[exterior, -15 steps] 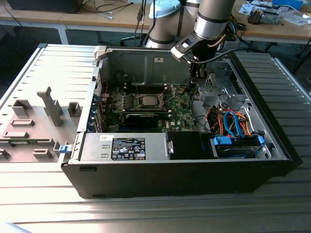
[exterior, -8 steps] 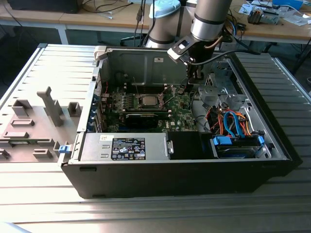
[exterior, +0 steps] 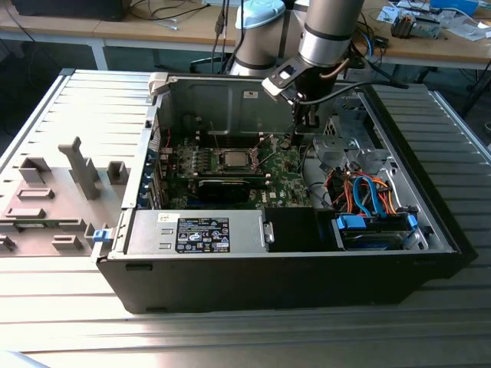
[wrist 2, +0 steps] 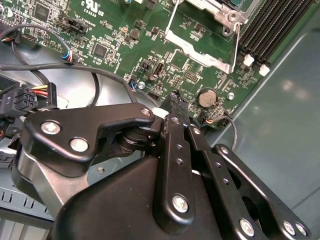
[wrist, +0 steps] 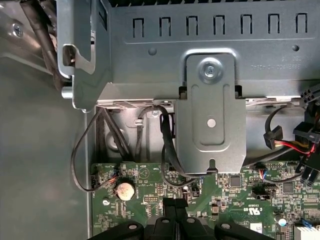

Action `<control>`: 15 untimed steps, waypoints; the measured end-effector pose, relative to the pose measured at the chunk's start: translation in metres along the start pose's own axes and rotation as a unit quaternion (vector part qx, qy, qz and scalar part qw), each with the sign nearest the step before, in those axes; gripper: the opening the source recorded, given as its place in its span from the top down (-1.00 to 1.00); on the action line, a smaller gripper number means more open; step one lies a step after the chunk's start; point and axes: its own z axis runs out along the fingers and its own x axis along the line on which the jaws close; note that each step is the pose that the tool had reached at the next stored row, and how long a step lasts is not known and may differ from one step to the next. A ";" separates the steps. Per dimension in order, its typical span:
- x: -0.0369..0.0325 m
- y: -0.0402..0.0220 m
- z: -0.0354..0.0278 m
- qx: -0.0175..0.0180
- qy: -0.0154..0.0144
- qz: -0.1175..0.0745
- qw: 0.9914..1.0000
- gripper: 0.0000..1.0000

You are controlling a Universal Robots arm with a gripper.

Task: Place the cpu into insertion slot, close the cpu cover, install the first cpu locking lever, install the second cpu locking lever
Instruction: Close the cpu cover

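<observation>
You have the arm reaching down into the open computer case (exterior: 230, 100), which lies on its side on the ribbed metal counter (exterior: 77, 322). The gripper (exterior: 307, 123) hangs close to the case's far wall, to the exterior view's right of the socket and apart from it. In the second wrist view the 2 black fingers (wrist 2: 172, 150) are pressed together at their tips with nothing visible between them. The tips sit over the edge of the green board (wrist 2: 115, 30), near a round coin battery (wrist 2: 206, 97); you cannot tell from these views whether they touch the board. The cpu (exterior: 234, 159) shows as a dull silver-grey square lying in the insertion slot (exterior: 249, 161), near the middle of the board. In the second wrist view the cpu cover (wrist 2: 200, 51) is a thin silvery frame with green board showing through its square opening, so it looks raised off the socket rather than pressed flat. A black-labelled box (exterior: 203, 234) fills the near side of the case, and blue and orange cables (exterior: 368, 192) bunch at the exterior view's right.
</observation>
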 end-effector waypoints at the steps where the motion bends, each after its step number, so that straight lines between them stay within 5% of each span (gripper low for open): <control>1: -0.0001 -0.0005 0.0001 0.000 0.000 0.000 1.000 0.79; 15: -0.0002 -0.0055 0.0007 0.000 0.000 0.000 1.000 0.79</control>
